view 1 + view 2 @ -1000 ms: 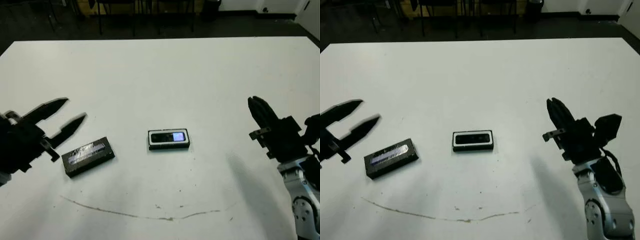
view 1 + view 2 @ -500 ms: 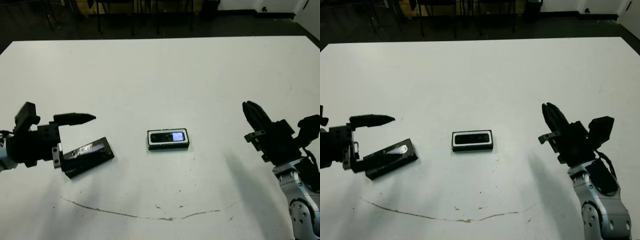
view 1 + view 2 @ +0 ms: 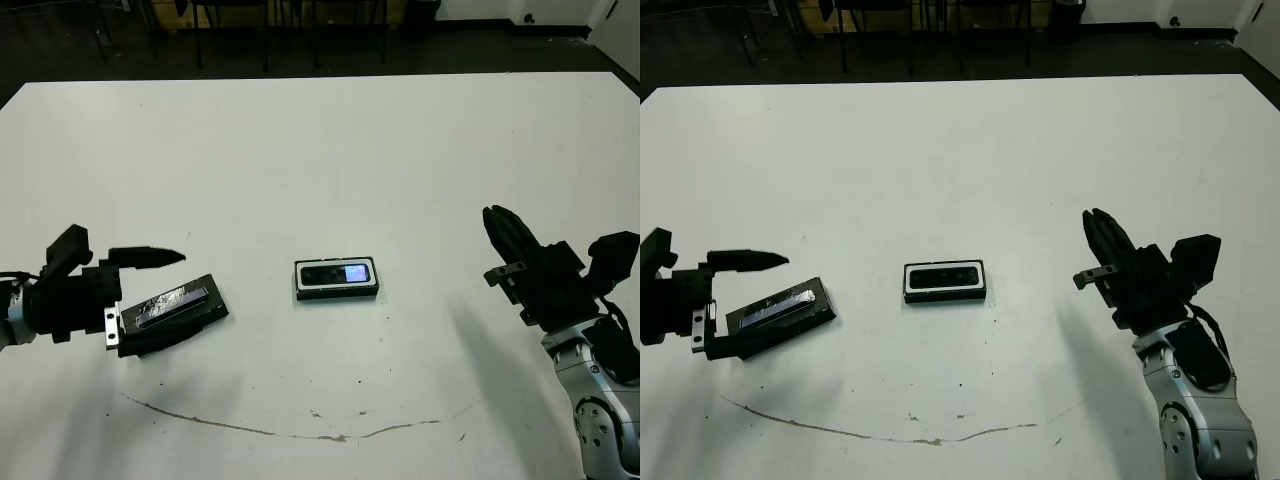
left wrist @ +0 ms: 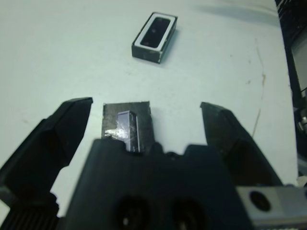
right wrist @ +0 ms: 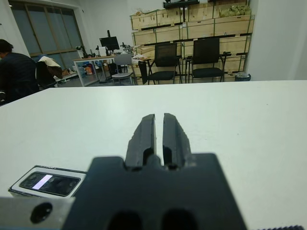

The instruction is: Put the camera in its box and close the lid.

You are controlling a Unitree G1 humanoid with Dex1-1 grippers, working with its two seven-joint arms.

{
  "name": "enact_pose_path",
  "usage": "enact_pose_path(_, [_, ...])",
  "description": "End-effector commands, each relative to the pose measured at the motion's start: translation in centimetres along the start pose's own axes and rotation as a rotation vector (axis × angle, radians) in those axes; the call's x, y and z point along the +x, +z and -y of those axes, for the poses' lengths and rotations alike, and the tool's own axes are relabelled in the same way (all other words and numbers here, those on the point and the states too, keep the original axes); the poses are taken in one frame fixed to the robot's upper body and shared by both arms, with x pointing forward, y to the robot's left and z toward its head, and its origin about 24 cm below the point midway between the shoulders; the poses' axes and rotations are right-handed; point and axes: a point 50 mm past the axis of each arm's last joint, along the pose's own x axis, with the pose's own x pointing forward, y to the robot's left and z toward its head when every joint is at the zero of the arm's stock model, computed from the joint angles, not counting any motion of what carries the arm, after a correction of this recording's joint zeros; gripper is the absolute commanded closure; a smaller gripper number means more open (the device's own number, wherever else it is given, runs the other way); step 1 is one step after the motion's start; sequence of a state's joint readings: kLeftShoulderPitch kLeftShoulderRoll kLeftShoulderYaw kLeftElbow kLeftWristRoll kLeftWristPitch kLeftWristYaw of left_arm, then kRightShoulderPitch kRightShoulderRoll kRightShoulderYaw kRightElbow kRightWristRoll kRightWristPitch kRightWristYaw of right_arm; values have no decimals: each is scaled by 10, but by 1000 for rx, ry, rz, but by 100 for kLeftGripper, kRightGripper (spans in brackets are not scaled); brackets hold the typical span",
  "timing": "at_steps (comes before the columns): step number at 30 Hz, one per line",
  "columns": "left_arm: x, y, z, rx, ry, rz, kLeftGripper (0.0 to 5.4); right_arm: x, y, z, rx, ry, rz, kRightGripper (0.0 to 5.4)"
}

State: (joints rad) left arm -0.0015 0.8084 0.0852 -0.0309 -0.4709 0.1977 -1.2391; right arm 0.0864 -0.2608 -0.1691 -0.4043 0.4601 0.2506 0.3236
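My left gripper (image 3: 130,290) is wide open above the flat black lid with the silvery strip (image 3: 172,309) near the white table's (image 3: 330,150) left edge, so a crooked squeeze might flip it, while my right gripper (image 3: 1102,240) is pressed closed.

Readable text: none in any view.
Camera (image 3: 337,274) screen: glows bluish, no characters legible.
Lid (image 3: 172,309) silvery strip: shiny glare only, nothing readable.
Box (image 3: 337,290): no print visible on its black wall.
Table (image 3: 330,160): bare white surface with faint marks, no writing.
Background crates (image 5: 201,26) in the right wrist view: any markings too small and blurred to read.
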Motion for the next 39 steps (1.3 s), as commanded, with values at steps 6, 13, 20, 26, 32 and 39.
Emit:
enact_pose_path(6, [-2, -12, -1, -24, -4, -51, 1, -4, -4, -1, -28, -29, -47, 540])
enact_pose_path(13, [-5, -21, -4, -52, -17, -79, 1, -4, -6, 0, -24, -19, -45, 540])
enact_pose_path(20, [-6, -31, -3, -89, -15, -91, 1, -4, -7, 3, -15, -8, -52, 540])
enact_pose_path(26, [-9, -38, -1, -144, -21, -115, 1, -5, -9, 6, -5, -8, -46, 540])
enact_pose_path(32, [-14, -45, 5, -206, -11, -138, 1, -7, -10, 7, -7, -12, -46, 540])
enact_pose_path(39, [-15, -50, 9, -309, -21, -118, 1, -6, -12, 7, 9, -8, -44, 540])
